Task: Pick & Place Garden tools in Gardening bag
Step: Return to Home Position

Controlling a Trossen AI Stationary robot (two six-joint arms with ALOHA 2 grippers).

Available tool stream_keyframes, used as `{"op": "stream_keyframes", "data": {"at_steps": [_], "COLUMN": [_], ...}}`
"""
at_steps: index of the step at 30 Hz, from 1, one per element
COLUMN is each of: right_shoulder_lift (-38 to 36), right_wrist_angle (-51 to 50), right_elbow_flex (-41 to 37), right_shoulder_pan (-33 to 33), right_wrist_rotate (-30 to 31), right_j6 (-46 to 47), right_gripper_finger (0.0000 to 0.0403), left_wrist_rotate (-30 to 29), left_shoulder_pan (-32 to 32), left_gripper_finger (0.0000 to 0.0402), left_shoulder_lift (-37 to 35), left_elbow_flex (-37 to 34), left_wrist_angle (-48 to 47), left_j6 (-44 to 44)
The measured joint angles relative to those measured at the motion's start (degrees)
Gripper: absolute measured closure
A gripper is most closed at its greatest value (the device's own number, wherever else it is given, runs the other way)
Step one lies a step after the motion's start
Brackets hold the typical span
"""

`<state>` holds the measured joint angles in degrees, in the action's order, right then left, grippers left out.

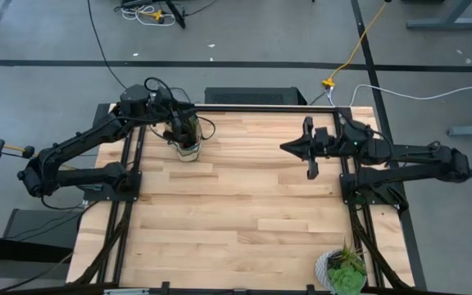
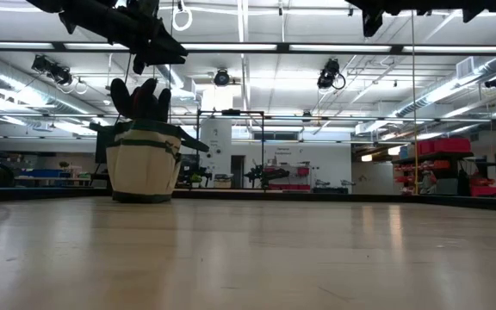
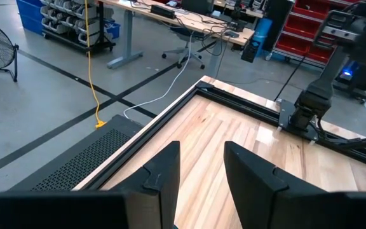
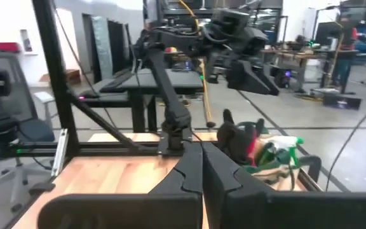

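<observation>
The beige gardening bag [image 1: 188, 146] stands upright on its base at the table's far left [image 2: 143, 168]. Dark gloves [image 2: 145, 99] stick out of its top. In the right wrist view a bright green piece [image 4: 286, 144] shows beside the gloves [image 4: 237, 137]. My left gripper [image 3: 202, 175] hovers just above the bag [image 1: 179, 124], open, with nothing between its fingers. My right gripper [image 1: 288, 147] hangs above the table's far right part, shut and empty [image 4: 202, 175], pointing level toward the bag.
A leafy potted plant [image 1: 344, 270] stands at the near right corner. A black box [image 1: 252, 96] lies just past the table's far edge. The wooden table [image 1: 244, 213] shows bare boards between the bag and the plant.
</observation>
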<state>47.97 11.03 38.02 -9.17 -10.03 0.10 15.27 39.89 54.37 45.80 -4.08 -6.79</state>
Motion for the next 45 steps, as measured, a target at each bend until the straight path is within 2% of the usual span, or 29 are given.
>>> {"op": "stream_keyframes", "data": {"at_steps": [8, 13, 16, 27, 34, 45], "right_shoulder_lift": [0.0, -1.4, -3.8, -13.7, -20.1, -26.9], "right_wrist_angle": [0.1, 3.0, 4.5, 6.3, 5.9, 6.1], "right_elbow_flex": [0.0, -4.2, -8.2, -21.4, -29.1, -34.4], "right_shoulder_pan": [4.4, 7.2, 9.0, 12.5, 13.0, 13.0], "right_wrist_rotate": [0.1, 1.9, 4.3, 5.2, 11.3, 12.6], "right_j6": [-3.4, -3.6, -3.6, -0.7, -0.9, -5.1], "right_gripper_finger": [0.0403, 0.0403, 0.0403, 0.0403, 0.0403, 0.0403], "left_wrist_rotate": [0.0, 0.0, 0.0, 0.0, 0.0, 0.0], "left_shoulder_pan": [0.0, 0.0, 0.0, 0.0, 0.0, 0.0], "left_gripper_finger": [0.0273, 0.0273, 0.0273, 0.0273, 0.0273, 0.0273], "left_shoulder_lift": [0.0, 0.0, 0.0, 0.0, 0.0, 0.0], "left_elbow_flex": [0.0, 0.0, 0.0, 0.0, 0.0, 0.0], "left_wrist_angle": [0.0, 0.0, 0.0, 0.0, 0.0, 0.0], "left_j6": [0.0, 0.0, 0.0, 0.0, 0.0, 0.0]}}
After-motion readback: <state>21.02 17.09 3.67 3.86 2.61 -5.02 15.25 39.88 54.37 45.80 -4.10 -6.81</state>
